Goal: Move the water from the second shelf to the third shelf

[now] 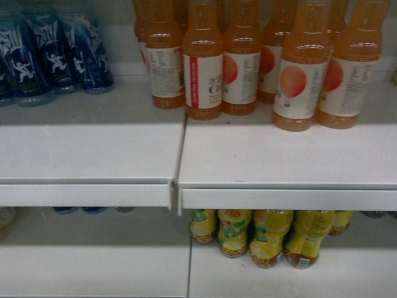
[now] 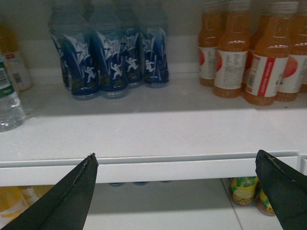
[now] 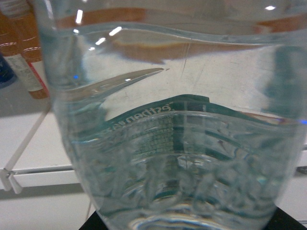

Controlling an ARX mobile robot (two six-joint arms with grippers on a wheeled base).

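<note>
A clear ribbed bottle of water [image 3: 172, 143] with a green label fills the right wrist view, held close between the dark fingers of my right gripper [image 3: 187, 226]; only the finger corners [image 3: 93, 224] show at the bottom edge. Behind it lies a white shelf board. My left gripper [image 2: 176, 154] is open with nothing between its black fingertips, level with the front edge of a white shelf [image 2: 158, 165]. Another clear water bottle [image 2: 8, 103] with a green label stands at the far left of that shelf. Neither gripper shows in the head view.
Blue-labelled bottles [image 2: 112, 57] and orange drink bottles [image 2: 261, 62] stand at the back of the shelf. They also appear in the head view, blue bottles [image 1: 56, 56] at left, orange bottles [image 1: 248, 62] at right. Yellow-green bottles [image 1: 267, 239] stand on the shelf below.
</note>
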